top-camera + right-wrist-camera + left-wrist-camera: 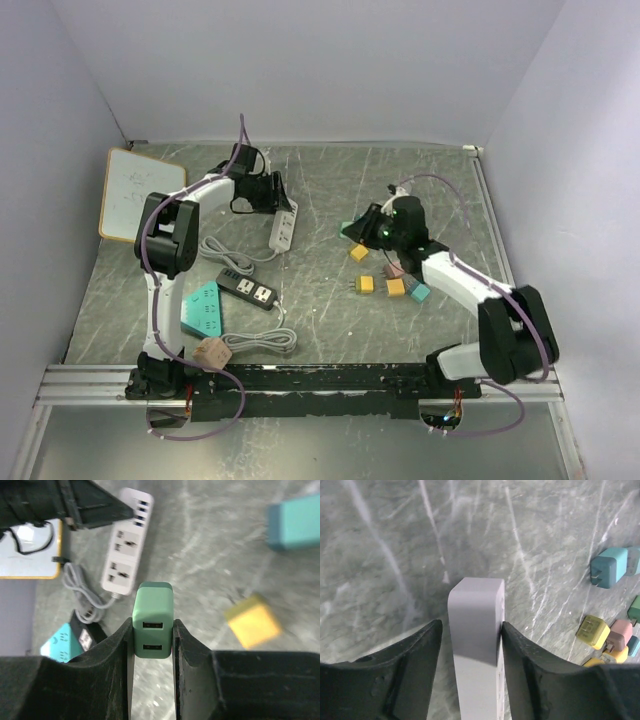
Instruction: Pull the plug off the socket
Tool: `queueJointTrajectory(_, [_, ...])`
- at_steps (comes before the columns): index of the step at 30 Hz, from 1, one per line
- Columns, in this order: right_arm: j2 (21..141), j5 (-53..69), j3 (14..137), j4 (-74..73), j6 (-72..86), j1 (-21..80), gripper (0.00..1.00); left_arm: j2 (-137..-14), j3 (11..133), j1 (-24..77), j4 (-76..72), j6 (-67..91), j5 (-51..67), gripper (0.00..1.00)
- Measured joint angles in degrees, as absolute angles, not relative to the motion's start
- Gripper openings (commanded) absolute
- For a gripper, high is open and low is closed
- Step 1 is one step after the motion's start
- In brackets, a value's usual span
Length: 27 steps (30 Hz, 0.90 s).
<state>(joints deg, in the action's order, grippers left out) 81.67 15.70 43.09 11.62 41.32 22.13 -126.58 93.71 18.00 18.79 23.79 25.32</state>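
Observation:
The white power strip [283, 232], the socket, lies on the grey table at centre-left. Its end [476, 630] stands between the fingers of my left gripper [471, 624]. The right finger touches its side, and a narrow gap shows at the left finger, so the jaws are slightly open around it. My right gripper [152, 625] is shut on a green plug [152, 610] with two USB ports. It holds the plug above the table, apart from the strip [127, 550], whose outlets stand bare. In the top view the right gripper [362, 228] hovers to the right of the strip.
A black power strip [247, 287] with grey cable, a teal triangular socket [202, 308] and a beige plug [212, 353] lie near the left arm. Yellow, pink and teal plugs [385, 282] are scattered at centre-right. A whiteboard [140, 193] lies at far left.

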Motion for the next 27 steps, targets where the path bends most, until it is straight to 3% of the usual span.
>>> queueJointTrajectory(2, [77.43,14.81,40.16,8.58,39.57,20.12,0.00,-126.80,93.67,17.28,19.59,23.31,25.12,0.81])
queueJointTrajectory(4, [73.49,14.04,37.50,4.93,38.11,18.20,0.00,-126.93,93.56,16.67,20.03,23.09,24.97,0.86])
queueJointTrajectory(15, [57.01,18.22,32.05,-11.68,34.72,16.69,0.00,-124.49,93.08,15.59,22.37,20.67,23.51,0.89])
queueJointTrajectory(27, [55.64,21.23,25.80,-15.03,39.66,27.49,0.00,-109.58,88.58,15.14,21.41,18.81,24.23,0.86])
